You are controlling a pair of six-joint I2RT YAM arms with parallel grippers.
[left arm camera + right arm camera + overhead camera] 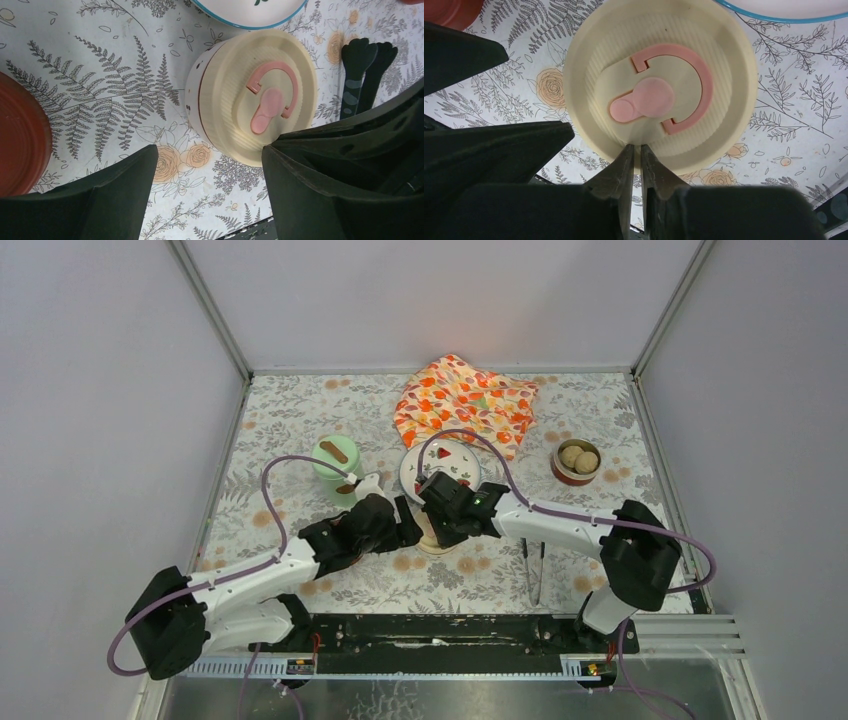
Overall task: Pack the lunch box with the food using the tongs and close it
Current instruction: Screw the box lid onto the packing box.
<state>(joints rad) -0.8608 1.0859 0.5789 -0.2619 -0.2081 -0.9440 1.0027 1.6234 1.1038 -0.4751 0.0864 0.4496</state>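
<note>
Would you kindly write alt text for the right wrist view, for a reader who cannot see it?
A round cream lid with a pink half-ring handle fills the middle, over a fern-printed table. The right claw points at its near rim, fingers almost together. A blue-rimmed plate edge shows top right.

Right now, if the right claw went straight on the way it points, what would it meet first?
The cream lid: the right claw points at its near rim, perhaps touching it; depth is unclear.

Cream lid (726, 62): ribbed, matt plastic
</note>
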